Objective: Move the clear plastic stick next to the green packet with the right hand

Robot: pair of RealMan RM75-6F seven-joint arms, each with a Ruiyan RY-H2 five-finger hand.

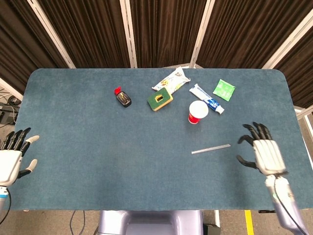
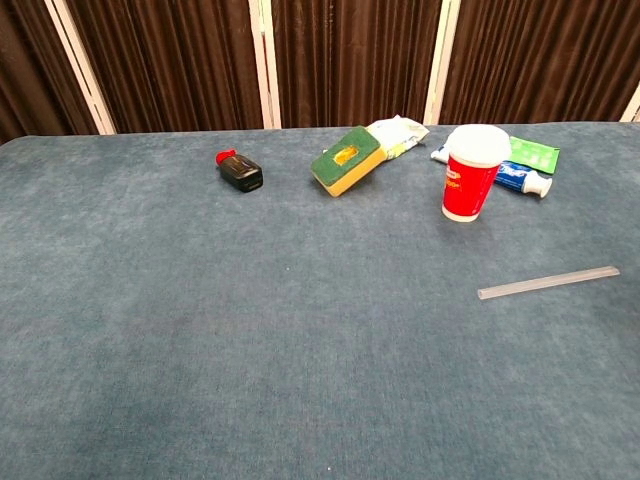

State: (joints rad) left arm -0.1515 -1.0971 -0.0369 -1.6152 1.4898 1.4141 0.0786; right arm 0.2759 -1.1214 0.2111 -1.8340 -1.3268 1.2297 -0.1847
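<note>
The clear plastic stick (image 1: 211, 149) (image 2: 549, 282) lies flat on the blue table, right of centre. The green packet (image 1: 224, 89) (image 2: 532, 153) lies far back on the right, beyond the toothpaste tube. My right hand (image 1: 263, 152) hovers open over the table just right of the stick, fingers spread, holding nothing. My left hand (image 1: 11, 157) stays open at the table's left edge. Neither hand appears in the chest view.
A red cup with a white lid (image 1: 198, 112) (image 2: 471, 184) stands between the stick and the toothpaste tube (image 1: 207, 99). A green-and-yellow sponge (image 1: 160, 99), a snack bag (image 1: 171, 80) and a small black bottle with a red cap (image 1: 122, 97) lie further left.
</note>
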